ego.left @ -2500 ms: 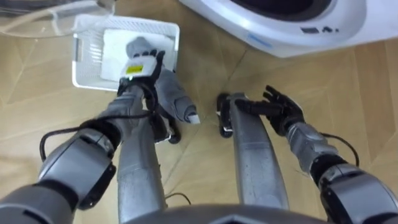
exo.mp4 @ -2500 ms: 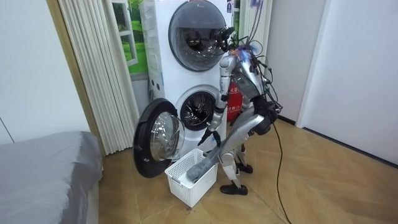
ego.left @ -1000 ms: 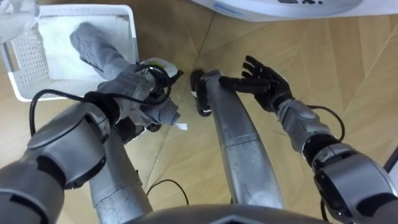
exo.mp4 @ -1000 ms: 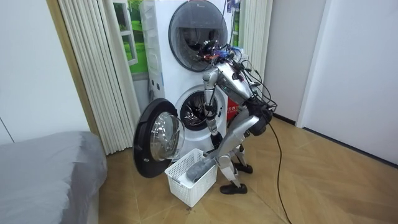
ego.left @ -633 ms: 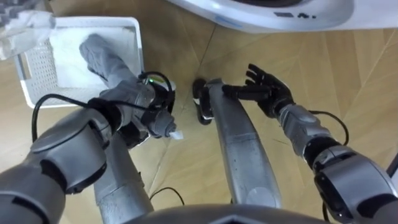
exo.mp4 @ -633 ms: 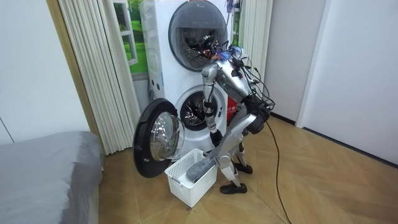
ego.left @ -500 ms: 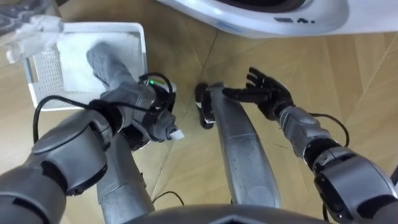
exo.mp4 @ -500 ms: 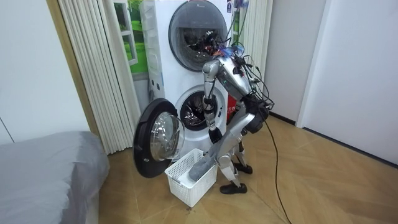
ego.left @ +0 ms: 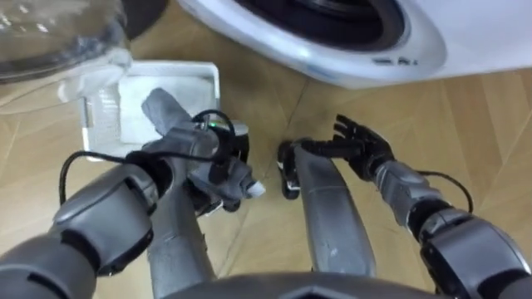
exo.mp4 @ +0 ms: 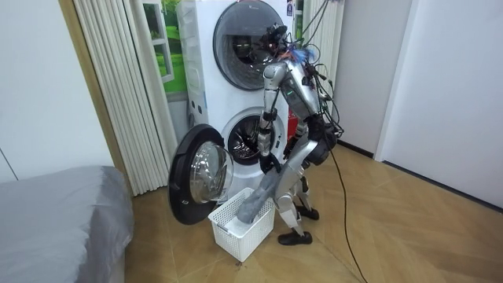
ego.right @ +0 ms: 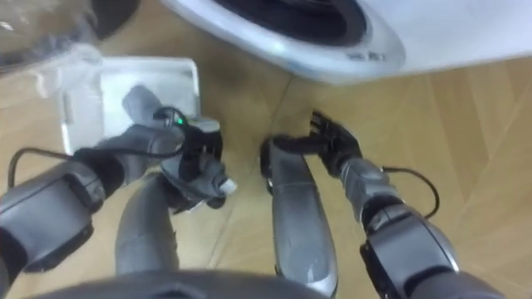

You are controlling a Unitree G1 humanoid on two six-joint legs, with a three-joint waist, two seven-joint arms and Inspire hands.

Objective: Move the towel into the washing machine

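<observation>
The grey towel hangs from the left hand, whose fingers are curled round it. Its lower end trails into the white basket on the floor. The right hand hovers beside the knee, fingers spread and empty. The robot stands on wooden parquet facing the washing machine, whose door hangs wide open beside pale curtains.

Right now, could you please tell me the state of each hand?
Left hand: fingers closed on the grey towel.
Right hand: open, holding nothing.
</observation>
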